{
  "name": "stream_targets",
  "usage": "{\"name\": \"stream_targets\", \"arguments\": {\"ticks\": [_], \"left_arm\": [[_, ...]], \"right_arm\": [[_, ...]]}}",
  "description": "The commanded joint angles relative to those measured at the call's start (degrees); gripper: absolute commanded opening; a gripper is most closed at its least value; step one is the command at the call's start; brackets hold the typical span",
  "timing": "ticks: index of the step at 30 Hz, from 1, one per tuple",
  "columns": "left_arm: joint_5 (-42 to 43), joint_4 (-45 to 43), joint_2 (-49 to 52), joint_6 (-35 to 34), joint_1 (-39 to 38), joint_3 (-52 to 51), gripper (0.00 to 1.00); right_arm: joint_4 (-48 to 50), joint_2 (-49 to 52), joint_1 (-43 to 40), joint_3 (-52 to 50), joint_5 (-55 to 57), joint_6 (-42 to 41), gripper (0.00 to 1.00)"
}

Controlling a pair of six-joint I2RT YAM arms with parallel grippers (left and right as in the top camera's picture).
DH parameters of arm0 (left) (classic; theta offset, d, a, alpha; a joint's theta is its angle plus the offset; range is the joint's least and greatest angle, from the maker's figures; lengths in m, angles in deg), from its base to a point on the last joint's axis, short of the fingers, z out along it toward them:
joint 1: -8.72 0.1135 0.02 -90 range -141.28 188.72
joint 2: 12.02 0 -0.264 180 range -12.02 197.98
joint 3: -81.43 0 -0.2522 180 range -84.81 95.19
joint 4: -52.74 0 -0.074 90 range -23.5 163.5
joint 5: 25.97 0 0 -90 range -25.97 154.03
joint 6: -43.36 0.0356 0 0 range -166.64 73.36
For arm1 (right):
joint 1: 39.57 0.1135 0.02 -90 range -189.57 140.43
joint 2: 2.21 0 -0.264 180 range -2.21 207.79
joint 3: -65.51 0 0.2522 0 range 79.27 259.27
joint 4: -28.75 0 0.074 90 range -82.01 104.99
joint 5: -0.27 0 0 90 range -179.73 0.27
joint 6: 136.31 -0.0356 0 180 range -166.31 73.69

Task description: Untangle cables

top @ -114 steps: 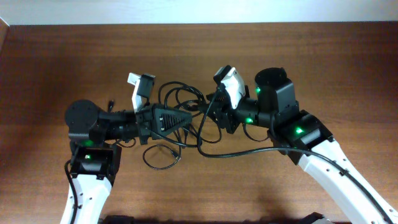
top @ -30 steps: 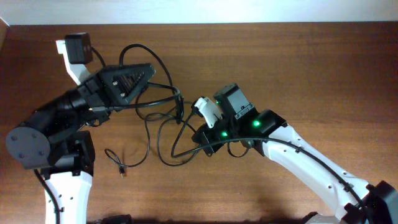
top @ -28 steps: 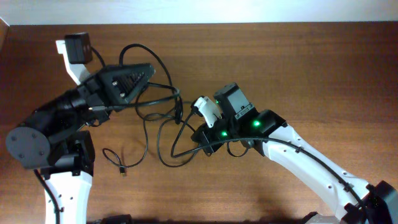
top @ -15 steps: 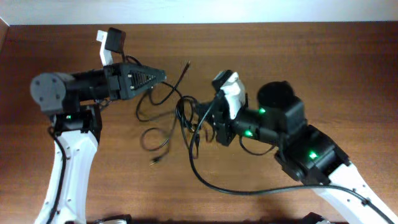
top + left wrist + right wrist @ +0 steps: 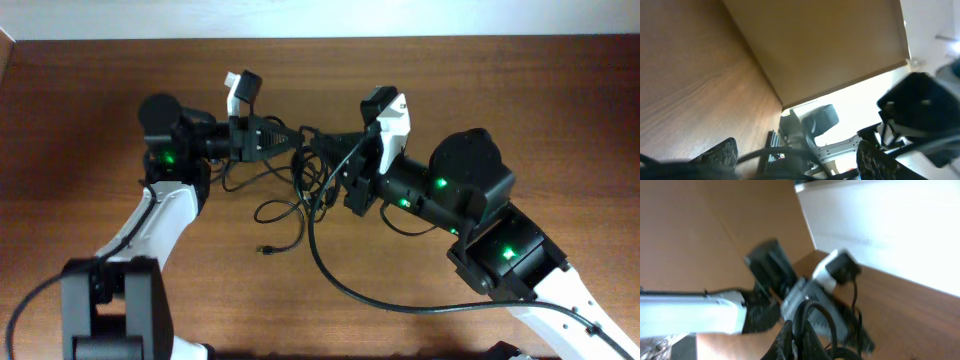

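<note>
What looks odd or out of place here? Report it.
The cables sit in a tangled clump between the left tool and right tool, with one loop and a plug end hanging loose in the air. Both wrist views are blurred, so neither grip can be confirmed.

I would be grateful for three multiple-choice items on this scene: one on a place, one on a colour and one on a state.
1. Seen from overhead, where do the cables bunch up?
A) between the left gripper and the right gripper
B) at the far right of the view
C) under the right arm's base

2. What colour are the cables?
A) white
B) red
C) black

3. How does the loose plug end lie?
A) clamped in the right gripper
B) flat on the table, touched by no gripper
C) hanging in the air

Answers: 1 A, the loops sit between the two gripper tips; 2 C, every cord is black against the brown wood; 3 C, it hangs in the air below the tangle.
</note>
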Motion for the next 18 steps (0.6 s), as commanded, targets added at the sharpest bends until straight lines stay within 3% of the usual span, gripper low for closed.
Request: {"name": "stream_targets", "arguments": {"ticks": [1,4,6,7,8,11,18], "left_arm": [[0.7,-0.3,0.9,3.8,-0.2,-1.2,0.78],[0.7,-0.3,0.9,4.6,-1.5,-1.2,0.75],[0.7,-0.3,0.9,4.6,-2.5,-1.2,0.58],[0.7,-0.3,0.9,4.6,-2.6,-1.2,0.43],[0.7,-0.3,0.9,3.2,-2.9,-1.2,0.42],[0.7,-0.3,0.9,1.6,-3.6,-1.2,0.56],[0.7,-0.3,0.9,1.3,-7.1,-1.2,0.49]], "right_arm": [[2.2,-0.7,0.2,1.0,6.5,-0.5,0.04],[3.4,-0.7,0.2,1.0,10.6,-0.5,0.04],[2.1,-0.7,0.2,1.0,10.6,-0.5,0.04],[1.1,-0.7,0.2,1.0,11.3,-0.5,0.04],[-1.0,-0.7,0.2,1.0,14.0,-0.5,0.04],[-5.0,-0.5,0.2,1.0,19.0,-0.5,0.04],[-2.8,-0.4,0.2,1.0,22.0,-0.5,0.04]]}}
